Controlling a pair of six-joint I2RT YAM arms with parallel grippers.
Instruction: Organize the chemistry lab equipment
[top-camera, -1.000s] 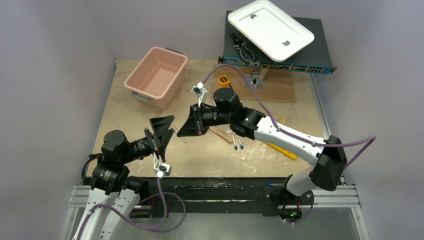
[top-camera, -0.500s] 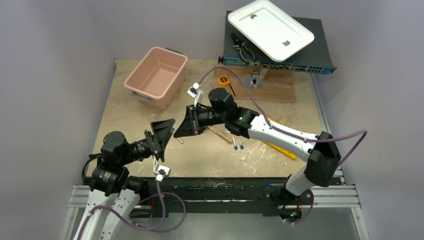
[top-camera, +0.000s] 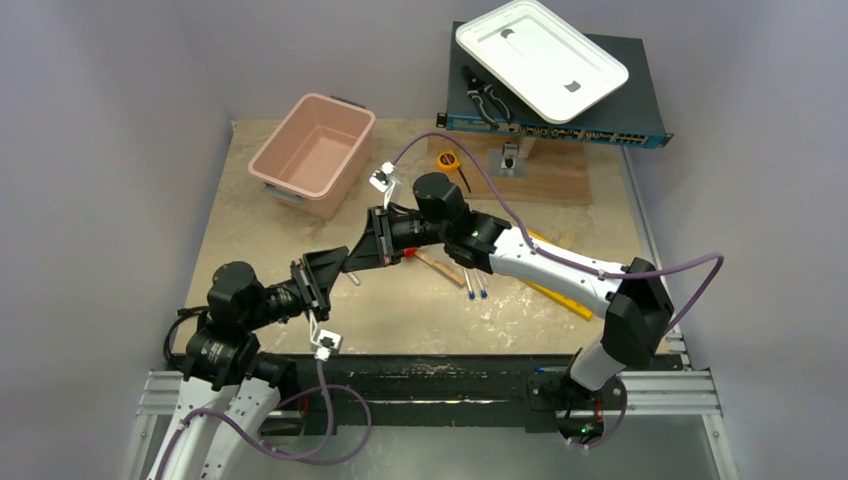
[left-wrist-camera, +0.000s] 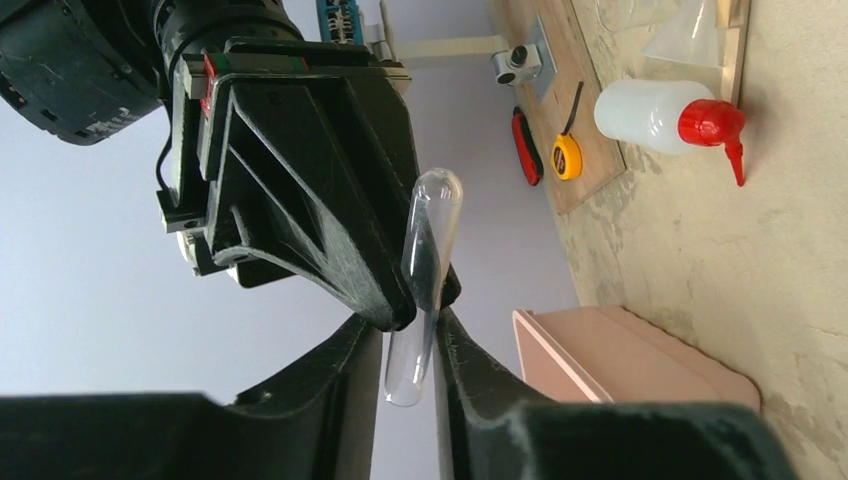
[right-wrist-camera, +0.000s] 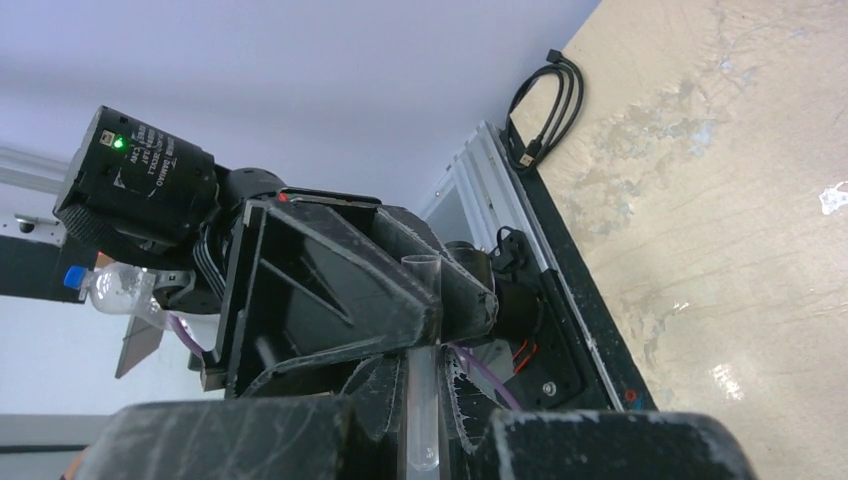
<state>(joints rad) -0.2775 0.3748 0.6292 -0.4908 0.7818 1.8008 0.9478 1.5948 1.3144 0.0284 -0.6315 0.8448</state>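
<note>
A thin clear tube (left-wrist-camera: 430, 230) hangs in the air between my two grippers, above the table's left middle. My left gripper (left-wrist-camera: 410, 335) is shut on its open end, and my right gripper (right-wrist-camera: 420, 375) is shut on its rounded end. In the top view the two grippers meet tip to tip, left gripper (top-camera: 335, 268) and right gripper (top-camera: 358, 258), and almost hide the tube. Two tubes with blue tips (top-camera: 476, 285) and a wooden stick (top-camera: 440, 268) lie on the table under the right arm. The squeeze bottle (left-wrist-camera: 655, 110) with its red nozzle lies on its side. The yellow rack (top-camera: 560, 300) is partly hidden by the right arm.
A pink bin (top-camera: 312, 152) stands at the back left. A white tray (top-camera: 540, 58) and black-handled pliers (top-camera: 485, 100) rest on a black box at the back. A yellow tape measure (top-camera: 447, 160) lies on a wooden board (top-camera: 545, 180).
The right gripper has carried the tube left to the left gripper. The left gripper's jaws, wide open before, have closed on the tube.
</note>
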